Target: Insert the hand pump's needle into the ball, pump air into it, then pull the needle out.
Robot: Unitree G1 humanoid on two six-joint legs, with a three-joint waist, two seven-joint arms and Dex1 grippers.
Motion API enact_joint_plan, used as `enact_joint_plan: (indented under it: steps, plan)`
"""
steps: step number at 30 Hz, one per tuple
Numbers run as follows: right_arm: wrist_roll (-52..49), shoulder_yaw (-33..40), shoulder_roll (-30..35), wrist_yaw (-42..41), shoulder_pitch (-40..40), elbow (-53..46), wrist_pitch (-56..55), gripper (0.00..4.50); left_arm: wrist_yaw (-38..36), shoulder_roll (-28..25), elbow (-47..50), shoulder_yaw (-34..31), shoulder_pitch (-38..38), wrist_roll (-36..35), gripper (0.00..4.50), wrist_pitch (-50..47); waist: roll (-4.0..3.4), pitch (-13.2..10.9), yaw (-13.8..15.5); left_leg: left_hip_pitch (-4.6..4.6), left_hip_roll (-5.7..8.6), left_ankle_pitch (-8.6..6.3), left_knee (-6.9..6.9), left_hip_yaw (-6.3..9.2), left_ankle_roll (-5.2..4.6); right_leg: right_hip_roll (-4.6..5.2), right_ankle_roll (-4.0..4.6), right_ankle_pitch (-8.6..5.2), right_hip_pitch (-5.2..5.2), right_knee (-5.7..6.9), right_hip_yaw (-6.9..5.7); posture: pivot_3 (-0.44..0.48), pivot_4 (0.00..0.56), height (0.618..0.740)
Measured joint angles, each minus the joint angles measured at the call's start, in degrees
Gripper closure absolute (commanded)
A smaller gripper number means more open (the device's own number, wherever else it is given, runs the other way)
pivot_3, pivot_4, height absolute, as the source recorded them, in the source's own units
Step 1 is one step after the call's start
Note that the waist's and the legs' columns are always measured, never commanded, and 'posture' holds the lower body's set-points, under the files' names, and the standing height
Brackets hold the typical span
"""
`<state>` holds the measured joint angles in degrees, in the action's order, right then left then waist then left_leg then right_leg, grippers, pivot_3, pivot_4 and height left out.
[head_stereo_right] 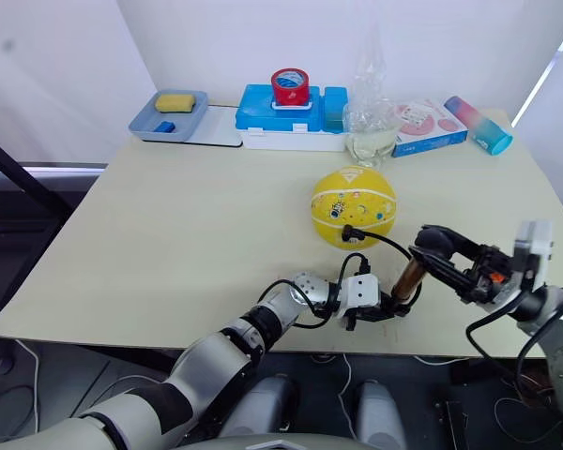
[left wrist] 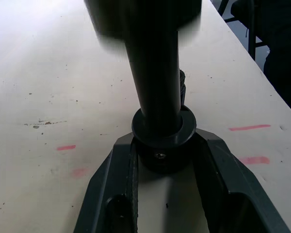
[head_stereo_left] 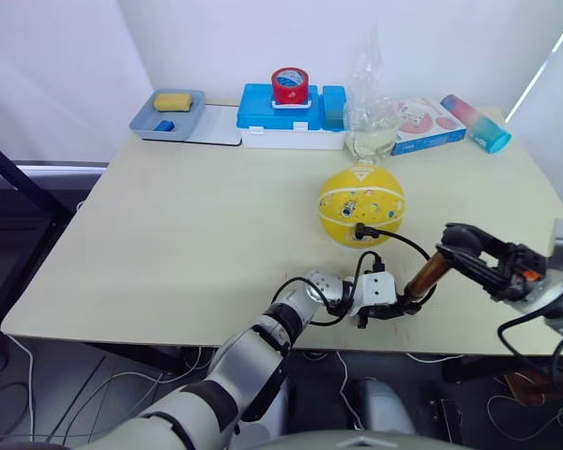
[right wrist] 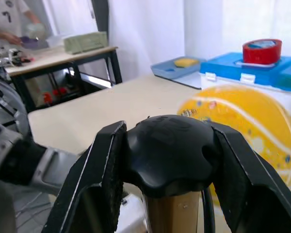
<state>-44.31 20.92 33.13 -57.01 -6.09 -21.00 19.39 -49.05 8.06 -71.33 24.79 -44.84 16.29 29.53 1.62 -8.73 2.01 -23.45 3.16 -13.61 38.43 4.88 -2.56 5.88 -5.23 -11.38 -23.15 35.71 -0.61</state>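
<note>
Round and full, the ball (head_stereo_left: pixel 361 206) sitting mid-table, the black fitting of the needle (head_stereo_left: pixel 360 228) already seated in its near face. From that fitting, a thin black hose (head_stereo_left: pixel 399 240) looping down toward the table's near edge and into the base of the hand pump (head_stereo_left: pixel 426 277). Copper tube leaning up and away from the ball, foot planted just this side of it.

Left gripper (head_stereo_left: pixel 383 307) pinching the pump's black end cap against the table, fingers (left wrist: pixel 111 189) tight on either side of the collar. Right gripper (right wrist: pixel 162 160) clamped on the black T-handle at the top, both fingers hugging the knob. Looks like the pumping stage, judging by the seated needle and both ends held.

Risks from here: a stroke off the tube's axis could lever the foot out of the left grip and skid the pump. A tug through the hose could roll the ball, free-standing as it is, and bend or pop the needle out early. Knob is rounded, so a slip on the upstroke seems possible.

Table (head_stereo_left: pixel 188 234) pale and matte, faint red marks near the pump's foot. Beyond the ball, a crinkled clear bag (head_stereo_left: pixel 371 122), a blue box (head_stereo_left: pixel 291 117) with a red tape roll (head_stereo_left: pixel 290 84) on top, a grey tray (head_stereo_left: pixel 169 114) holding a yellow sponge (head_stereo_left: pixel 173 100), a flat printed box (head_stereo_left: pixel 427 124) and a pink-and-teal bottle (head_stereo_left: pixel 476 123). White curtain behind; another workbench (right wrist: pixel 63 53) and a person's arm (right wrist: pixel 7 36) off to the side.
</note>
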Motion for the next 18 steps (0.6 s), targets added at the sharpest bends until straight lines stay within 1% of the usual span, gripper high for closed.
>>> enact_joint_plan:
  steps: [3, 8, 11, 14, 18]
  plan:
    - [4.3, -3.7, -1.2, 0.0, -1.8, 3.0, -4.6, 2.56, 0.0, 0.0, 0.0, 0.0, 0.0, 0.0, 3.40, 0.0, -0.04, 0.0, 0.0, 0.02, 0.01, 0.00, 0.00, -0.01, 0.00, 0.00, 0.00, 0.00, 0.00, 0.00, 0.01, 0.000, 0.150, 0.739]
    - [4.8, -5.1, -1.3, 0.0, -2.4, 3.7, -7.7, 2.56, 0.1, 0.0, -0.1, 0.0, 0.0, 0.0, 3.40, -0.1, -0.07, 0.0, 0.0, 0.13, 0.00, -0.01, -0.01, 0.00, 0.01, 0.00, 0.01, -0.01, 0.13, 0.00, 0.02, 0.000, 0.150, 0.739]
    - [2.5, -4.3, -0.7, -0.1, -2.6, 3.9, -6.8, 2.56, 0.1, 0.0, 0.0, 0.0, 0.0, 0.0, 3.40, 0.1, -0.16, 0.0, 0.0, 0.11, 0.00, 0.00, -0.02, 0.00, 0.00, 0.01, 0.01, -0.01, 0.12, 0.00, 0.02, 0.000, 0.150, 0.739]
    - [-0.1, -3.4, 2.1, -0.1, -2.5, 3.6, -4.3, 2.56, -0.1, 0.0, 0.2, 0.0, 0.0, 0.0, 3.40, 0.5, -0.26, -0.1, 0.0, 0.03, 0.02, 0.00, -0.02, 0.00, 0.00, 0.03, 0.01, -0.01, 0.07, 0.00, 0.02, 0.000, 0.150, 0.739]
    - [-8.3, 1.2, 6.4, 0.7, -0.2, 1.3, 1.8, 2.56, -0.1, 0.0, 0.4, 0.0, 0.0, 0.0, 3.40, 0.8, -0.40, -0.1, 0.0, -0.13, 0.05, 0.01, 0.00, -0.02, -0.01, 0.05, 0.01, 0.00, -0.08, 0.00, 0.04, 0.000, 0.150, 0.739]
